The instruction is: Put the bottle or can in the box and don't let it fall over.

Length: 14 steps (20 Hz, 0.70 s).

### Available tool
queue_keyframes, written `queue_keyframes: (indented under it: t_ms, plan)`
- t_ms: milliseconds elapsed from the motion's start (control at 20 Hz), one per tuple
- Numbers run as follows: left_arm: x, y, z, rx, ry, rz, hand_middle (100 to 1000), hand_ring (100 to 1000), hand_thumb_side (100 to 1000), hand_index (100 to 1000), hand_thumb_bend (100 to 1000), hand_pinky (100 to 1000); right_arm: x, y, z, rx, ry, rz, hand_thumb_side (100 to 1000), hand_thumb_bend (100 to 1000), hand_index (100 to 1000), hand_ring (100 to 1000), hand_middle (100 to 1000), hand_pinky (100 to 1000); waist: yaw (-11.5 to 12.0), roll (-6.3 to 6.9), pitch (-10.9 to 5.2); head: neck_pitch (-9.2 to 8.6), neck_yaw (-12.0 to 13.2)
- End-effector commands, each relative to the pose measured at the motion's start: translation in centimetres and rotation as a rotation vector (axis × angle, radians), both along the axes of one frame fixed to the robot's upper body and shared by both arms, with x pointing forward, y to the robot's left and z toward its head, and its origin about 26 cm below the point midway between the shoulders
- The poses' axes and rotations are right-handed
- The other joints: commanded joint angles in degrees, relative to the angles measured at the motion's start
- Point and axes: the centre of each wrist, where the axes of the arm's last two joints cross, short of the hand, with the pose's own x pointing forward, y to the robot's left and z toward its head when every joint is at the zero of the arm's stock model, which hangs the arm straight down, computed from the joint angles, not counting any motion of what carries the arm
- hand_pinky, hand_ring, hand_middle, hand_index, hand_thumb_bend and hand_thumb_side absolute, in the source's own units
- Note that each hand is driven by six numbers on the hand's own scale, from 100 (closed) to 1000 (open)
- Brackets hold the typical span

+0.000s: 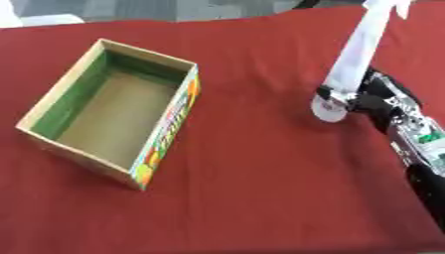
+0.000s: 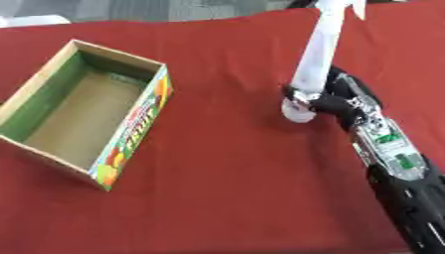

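Note:
A tall, slim white bottle [image 1: 356,54] stands out over the red cloth at the right, its top reaching the far edge of the view. Its lower end shows as a pale round disc just above or on the cloth; I cannot tell which. My right hand [image 2: 337,103] comes in from the lower right and has its fingers curled round the bottle's lower part. The open cardboard box [image 1: 167,133], green inside with a colourful printed side, lies at the left, well apart from the hand and bottle. Nothing is in it. My left hand shows in neither view.
The red cloth [image 1: 260,198] covers the whole table. A grey floor and a white object [image 1: 9,17] show beyond its far edge. A wide strip of bare cloth lies between box and bottle.

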Motion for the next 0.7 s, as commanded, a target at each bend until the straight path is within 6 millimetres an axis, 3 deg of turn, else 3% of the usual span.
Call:
queue_keyframes:
  t_ms: [50,350,700]
  plan:
    - [-0.01,0.02,0.85,0.012,-0.026,-0.006,788,795,780,820,380,815,0.25,-0.01,0.8,0.012,-0.024,0.008,100,428,689,849,641,862,0.3,0.03,-0.68,-0.61,-0.2]
    - [0.01,-0.01,0.89,0.011,-0.029,-0.006,786,794,780,815,376,816,0.46,0.1,0.71,0.035,-0.04,0.018,100,252,560,808,515,845,0.5,0.03,-0.56,-0.66,-0.4]
    - [0.0,-0.02,0.87,0.01,-0.029,-0.005,785,793,780,811,374,816,0.47,0.02,0.89,0.034,-0.105,-0.003,100,188,351,712,330,794,0.6,0.1,-0.4,-0.76,-0.6]
